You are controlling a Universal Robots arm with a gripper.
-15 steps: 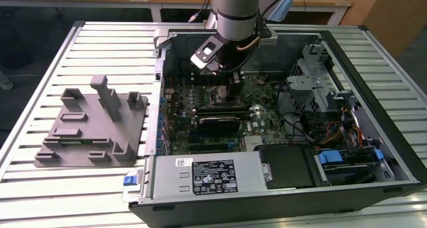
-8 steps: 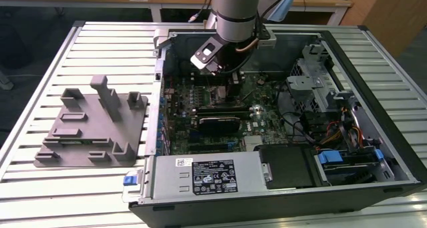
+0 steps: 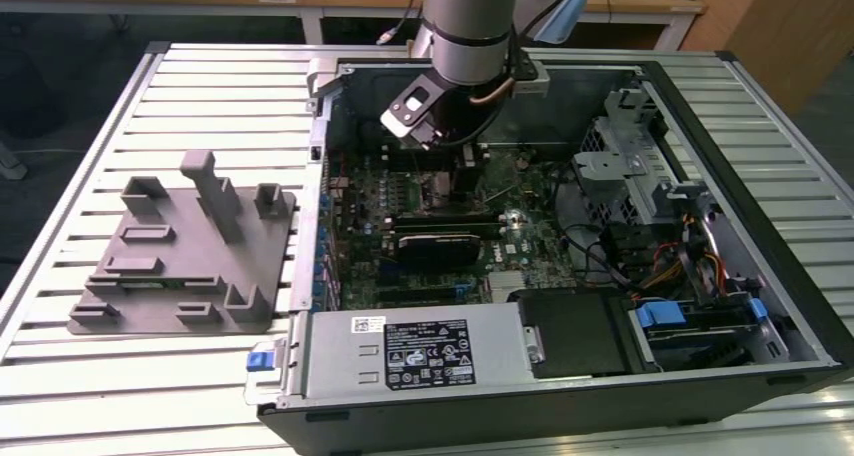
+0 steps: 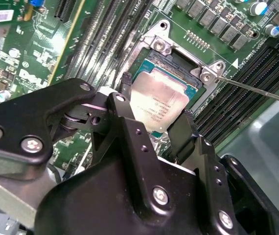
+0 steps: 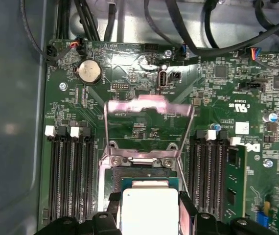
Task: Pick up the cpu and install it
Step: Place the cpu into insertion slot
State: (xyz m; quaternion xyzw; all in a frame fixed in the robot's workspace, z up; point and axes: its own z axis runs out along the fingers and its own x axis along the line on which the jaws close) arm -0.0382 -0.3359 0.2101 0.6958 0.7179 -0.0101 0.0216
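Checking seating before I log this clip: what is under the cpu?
The cpu lies over the open socket on the motherboard; the socket's edge shows beyond it. The contacts beneath are covered by the chip.

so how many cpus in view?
1. The cpu, gripped by the gripper at the socket in both wrist views. The case could hide others.
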